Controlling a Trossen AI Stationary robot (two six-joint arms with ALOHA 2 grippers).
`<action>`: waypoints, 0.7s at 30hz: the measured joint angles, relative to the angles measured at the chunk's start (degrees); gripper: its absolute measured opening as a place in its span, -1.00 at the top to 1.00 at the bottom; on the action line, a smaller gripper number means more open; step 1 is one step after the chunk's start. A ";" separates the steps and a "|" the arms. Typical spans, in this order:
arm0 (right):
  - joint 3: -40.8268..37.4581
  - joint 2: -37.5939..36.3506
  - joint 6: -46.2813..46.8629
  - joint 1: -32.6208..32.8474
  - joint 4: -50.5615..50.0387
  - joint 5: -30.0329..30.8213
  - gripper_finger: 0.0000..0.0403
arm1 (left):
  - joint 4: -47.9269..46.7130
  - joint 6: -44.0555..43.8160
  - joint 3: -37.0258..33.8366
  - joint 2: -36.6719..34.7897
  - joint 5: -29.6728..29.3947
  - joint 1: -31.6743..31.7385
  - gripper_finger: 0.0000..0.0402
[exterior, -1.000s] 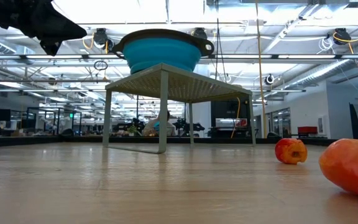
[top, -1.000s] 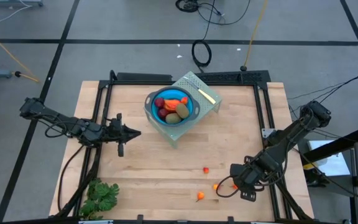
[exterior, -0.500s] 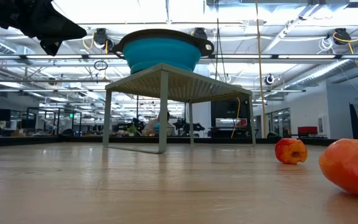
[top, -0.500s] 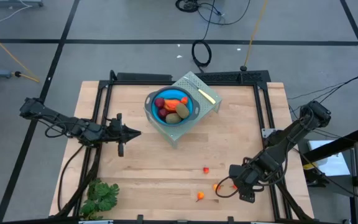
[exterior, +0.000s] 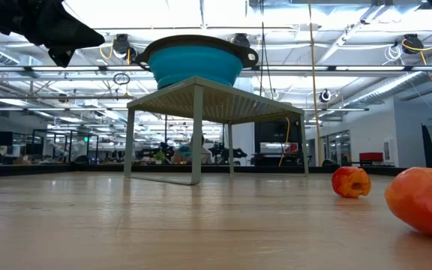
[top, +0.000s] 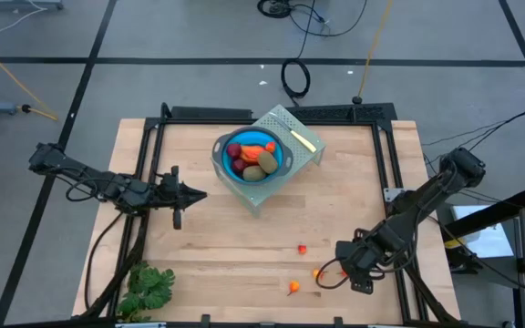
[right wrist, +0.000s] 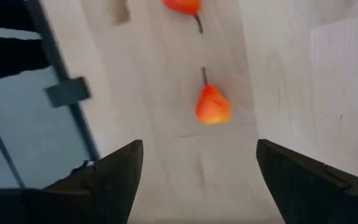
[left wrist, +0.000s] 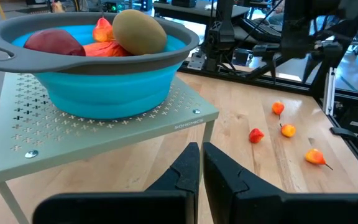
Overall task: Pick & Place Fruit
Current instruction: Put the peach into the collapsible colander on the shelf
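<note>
I am hovering my right gripper [right wrist: 194, 165], fingers spread wide, over a small orange fruit [right wrist: 212, 106] lying on the table [top: 244, 251] near its front edge. Next I judge: lowering, straddling it, closing. My left gripper [top: 199, 193], pinched together, is waiting beside the blue bowl [top: 221, 160].

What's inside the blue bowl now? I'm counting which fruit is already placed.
The blue bowl holds dark-red balls, olive-brown ovals and a red-orange piece. Anything buried beneath them is hidden.
</note>
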 joint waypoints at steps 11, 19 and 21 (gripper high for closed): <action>-10.81 0.02 0.35 0.00 14.75 -0.25 -0.51 | 0.00 -0.02 0.00 0.00 0.00 0.00 0.90; -11.62 0.02 -0.94 0.00 14.66 0.08 -0.51 | -0.02 -0.02 0.02 -0.02 0.00 0.00 0.90; -11.62 0.02 -1.07 0.00 15.44 0.17 -0.51 | -0.02 -0.02 0.01 -0.01 0.00 0.00 0.90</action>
